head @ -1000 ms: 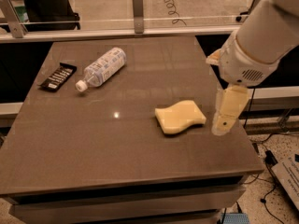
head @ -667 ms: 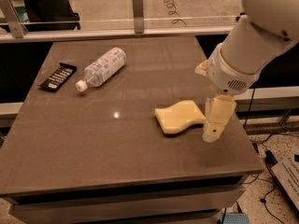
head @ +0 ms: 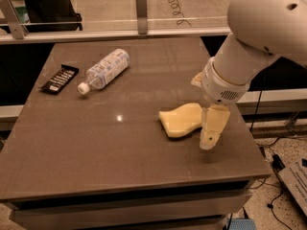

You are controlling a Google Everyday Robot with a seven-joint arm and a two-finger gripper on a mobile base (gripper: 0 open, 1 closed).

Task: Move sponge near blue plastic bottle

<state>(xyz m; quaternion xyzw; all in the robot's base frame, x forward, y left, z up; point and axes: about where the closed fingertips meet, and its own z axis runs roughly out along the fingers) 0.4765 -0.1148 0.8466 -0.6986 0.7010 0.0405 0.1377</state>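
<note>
The pale yellow sponge [head: 181, 120] lies flat on the brown table [head: 96, 152], right of the middle. The blue plastic bottle [head: 104, 70], clear with a white cap and a pale label, lies on its side at the back left, cap pointing toward the front left. My gripper [head: 211, 134] hangs from the big white arm just at the sponge's right edge, its yellowish fingers pointing down close to the table top. It holds nothing that I can see.
A flat black packet with white marks [head: 59, 78] lies left of the bottle near the table's left edge. A railing with glass panels [head: 140, 13] runs behind the table. The table's right edge is close beside the gripper.
The arm has swung left and lower, bringing the gripper from the table's right side up to the sponge's right edge. Sponge and bottle have not moved.
</note>
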